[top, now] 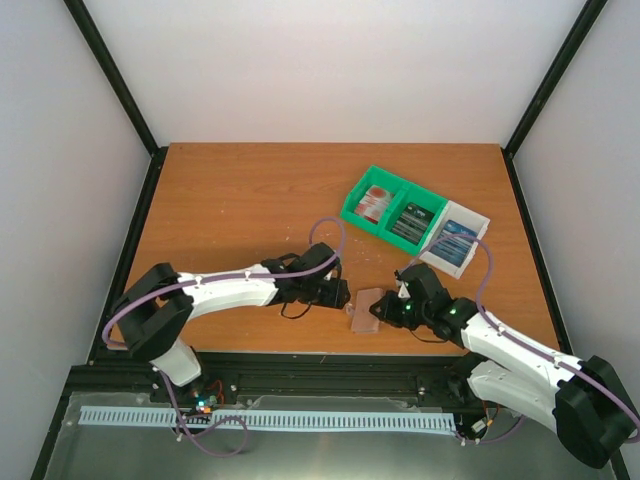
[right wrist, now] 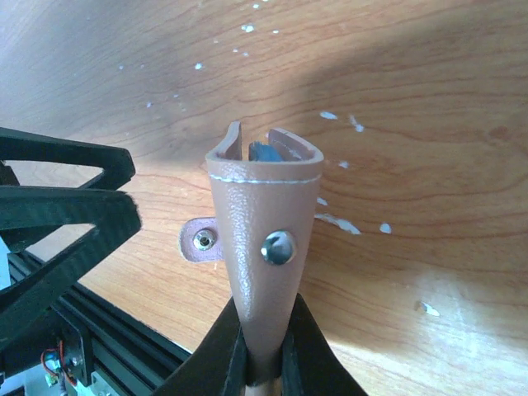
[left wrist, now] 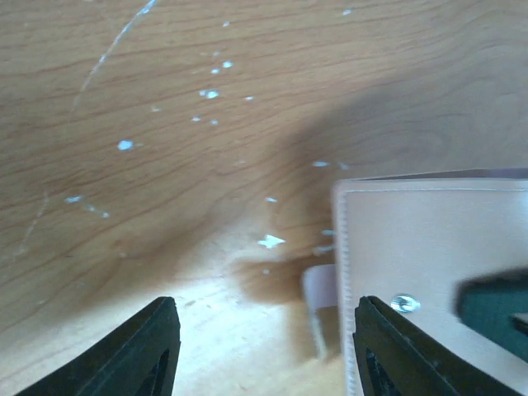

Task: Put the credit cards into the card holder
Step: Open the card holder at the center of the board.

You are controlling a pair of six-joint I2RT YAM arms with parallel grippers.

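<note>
Nearest of all are my own black fingers: my left gripper (left wrist: 264, 334) is spread wide, low over the wooden table (top: 230, 200), and the edge of the tan-pink card holder (left wrist: 429, 247) sits just beside its right-hand finger. From above, the holder is near the table's front edge, between my two grippers. My right gripper (right wrist: 268, 363) is pinched on the holder's near end and holds it up on edge, so one snap stud faces the wrist camera and a small tab with a second stud sticks out to the left. Its far end gapes a little, with a bit of blue inside. Further right and back, well apart from the holder, the credit cards (top: 412, 222) lie in the green-and-white tray (top: 347, 212): red-and-white, dark, then blue.
</note>
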